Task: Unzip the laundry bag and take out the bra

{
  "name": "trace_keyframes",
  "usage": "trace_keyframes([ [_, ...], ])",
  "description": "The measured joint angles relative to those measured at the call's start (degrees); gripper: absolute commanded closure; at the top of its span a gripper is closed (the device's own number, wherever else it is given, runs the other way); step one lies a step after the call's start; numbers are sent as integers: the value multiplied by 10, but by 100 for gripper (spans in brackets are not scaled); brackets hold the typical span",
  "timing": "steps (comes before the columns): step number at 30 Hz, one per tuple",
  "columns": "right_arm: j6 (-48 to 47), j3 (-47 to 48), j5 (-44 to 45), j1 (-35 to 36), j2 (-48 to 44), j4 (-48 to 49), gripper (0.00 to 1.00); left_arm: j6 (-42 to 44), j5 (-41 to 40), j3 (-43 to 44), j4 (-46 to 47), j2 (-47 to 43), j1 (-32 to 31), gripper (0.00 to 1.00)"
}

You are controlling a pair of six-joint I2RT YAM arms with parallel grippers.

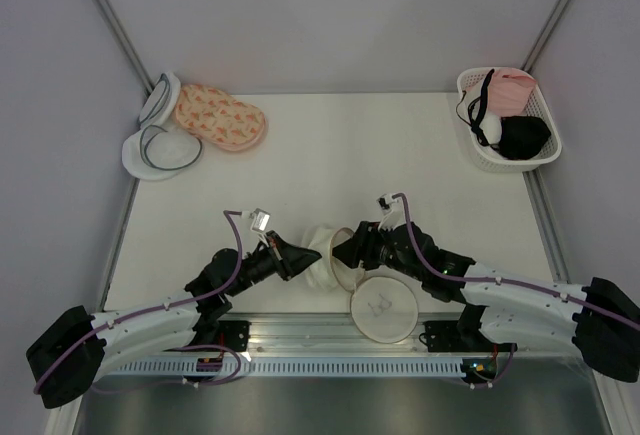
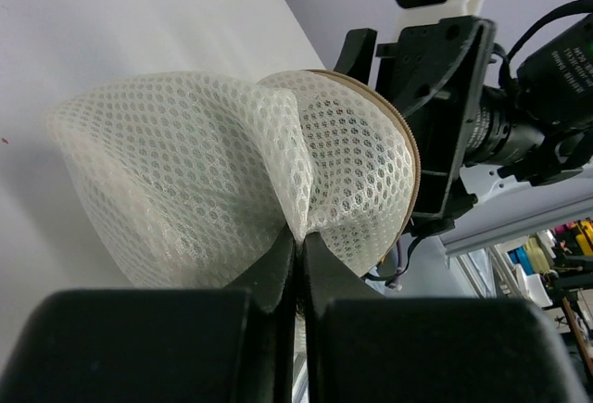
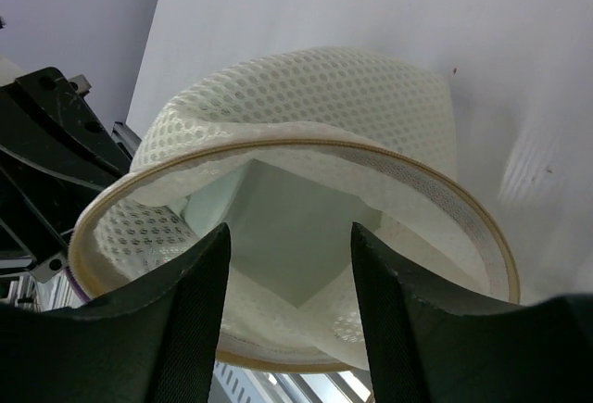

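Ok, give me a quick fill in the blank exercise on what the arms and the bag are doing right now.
1. The left gripper is shut on the bag's white ____.
2. The right gripper's fingers stand ____ before the bag's mouth.
3. The black bra lies in the white ____ at the far right corner.
Missing words: mesh; open; basket.
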Motion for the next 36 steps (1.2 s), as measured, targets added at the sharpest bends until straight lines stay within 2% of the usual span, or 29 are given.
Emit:
trace_keyframes([
  [13, 37, -12, -50, 18, 144, 175, 41, -21, 1, -4, 36, 15, 0, 98],
  [16, 45, -12, -62, 24, 185, 216, 48, -26, 2, -5, 45, 19, 0, 98],
  [17, 50, -12, -69, 27, 201, 236, 59, -28, 3, -5, 49, 20, 0, 98],
  [19, 61, -12, -84, 30, 232, 274, 76, -31, 3, -5, 56, 20, 0, 98],
  [20, 68, -12, -89, 31, 244, 291, 89, -32, 3, -5, 57, 20, 0, 98],
  [22, 77, -12, -102, 32, 267, 326, 99, -33, 3, -6, 58, 20, 0, 98],
  [27, 80, -11, -106, 35, 273, 337, 100, -35, 2, -8, 50, 0, 0, 98],
  [30, 65, -7, -82, 39, 233, 271, 99, -35, -1, -9, 31, -29, 0, 97],
  [33, 41, 4, -39, 46, 168, 163, 100, -36, -14, -9, -12, -71, 0, 85],
  [34, 35, 9, -23, 47, 145, 129, 100, -37, -21, -9, -34, -87, 0, 65],
  [36, 23, 14, 4, 50, 104, 72, 100, -41, -38, -10, -75, -113, 0, 39],
])
